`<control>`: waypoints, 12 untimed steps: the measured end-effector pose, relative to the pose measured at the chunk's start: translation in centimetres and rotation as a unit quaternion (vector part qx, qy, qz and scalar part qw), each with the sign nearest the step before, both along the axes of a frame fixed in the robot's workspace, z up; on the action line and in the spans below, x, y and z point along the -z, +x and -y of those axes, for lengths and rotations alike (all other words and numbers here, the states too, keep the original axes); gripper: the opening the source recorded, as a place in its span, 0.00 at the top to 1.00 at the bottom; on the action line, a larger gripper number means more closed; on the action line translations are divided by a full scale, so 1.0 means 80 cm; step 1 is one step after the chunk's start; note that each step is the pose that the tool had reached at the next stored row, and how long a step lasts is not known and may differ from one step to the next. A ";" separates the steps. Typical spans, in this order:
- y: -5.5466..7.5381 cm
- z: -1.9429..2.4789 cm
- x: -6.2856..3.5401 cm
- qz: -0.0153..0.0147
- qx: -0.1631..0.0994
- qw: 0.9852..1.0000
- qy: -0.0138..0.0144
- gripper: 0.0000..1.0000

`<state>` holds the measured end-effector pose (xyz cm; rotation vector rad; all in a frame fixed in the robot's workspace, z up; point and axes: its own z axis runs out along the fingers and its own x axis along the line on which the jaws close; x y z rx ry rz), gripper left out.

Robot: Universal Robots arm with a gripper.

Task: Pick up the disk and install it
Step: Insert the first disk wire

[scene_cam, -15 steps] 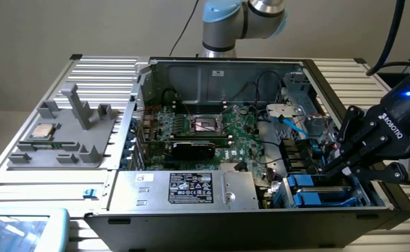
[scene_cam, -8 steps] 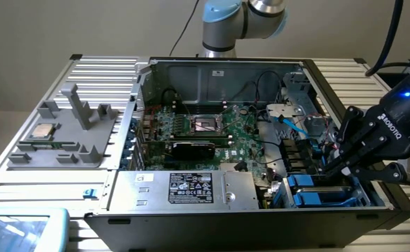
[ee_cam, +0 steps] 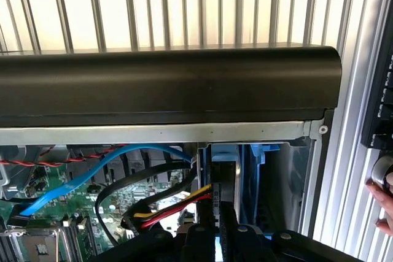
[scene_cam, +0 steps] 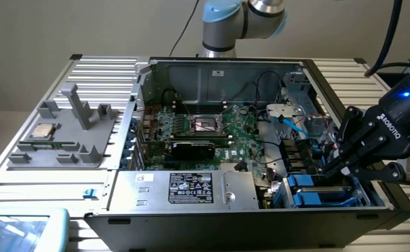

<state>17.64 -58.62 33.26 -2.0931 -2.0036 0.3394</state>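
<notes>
The computer case [scene_cam: 212, 71] lies open on the table. My gripper [scene_cam: 330, 170] reaches down into the drive cage [scene_cam: 372, 197] at its corner on the exterior view's right. The fingers [ee_cam: 199, 237] stand close together on a thin dark slab with a bright blue frame, the disk [ee_cam: 224, 179], held edge-on in a slot of the cage. From the exterior view its blue carrier [scene_cam: 301, 181] shows just below my fingertips, and a second blue carrier [scene_cam: 320, 199] sits beside it. How deep the disk sits in the slot is hidden.
The case's black wall [ee_cam: 172, 84] runs close beside the cage. Blue, black and red-yellow cables [ee_cam: 159, 204] cross next to the slot above the motherboard [scene_cam: 212, 131]. A silver box with a black label [scene_cam: 190, 189] fills the near side. A hand [ee_cam: 382, 196] rests outside the case.
</notes>
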 end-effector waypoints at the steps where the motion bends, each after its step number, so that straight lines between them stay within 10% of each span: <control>1: 0.000 -0.0007 0.000 0.000 0.000 1.000 0.000 0.84; 12: 0.003 -0.0017 0.001 0.001 0.000 1.000 0.000 0.84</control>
